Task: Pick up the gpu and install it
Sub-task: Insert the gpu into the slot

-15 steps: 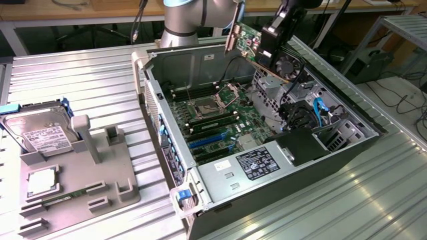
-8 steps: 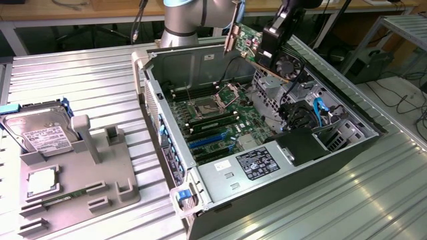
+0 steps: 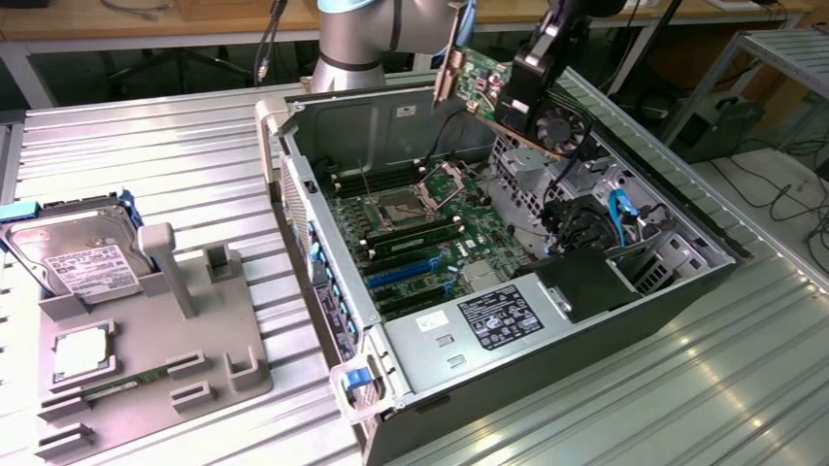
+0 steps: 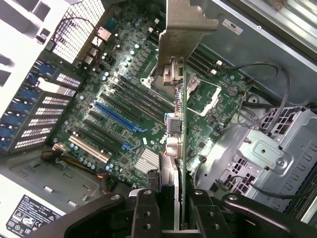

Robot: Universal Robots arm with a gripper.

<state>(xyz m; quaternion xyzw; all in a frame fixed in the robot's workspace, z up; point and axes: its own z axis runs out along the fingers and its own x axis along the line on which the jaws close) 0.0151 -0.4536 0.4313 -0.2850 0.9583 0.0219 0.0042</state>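
Black gripper: jaws partly closed, clamped on gpu. Gpu is thin flat green circuit card with round black fan and long silvery metal bracket. Card held tilted in air above far end of open grey sheet-metal computer case. Wrist view: card edge-on over green motherboard, not seated.

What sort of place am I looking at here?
Probably a robotics lab practising computer assembly: a gripper holds a fan-fitted green circuit card over an open grey metal computer case on a ribbed metal bench.
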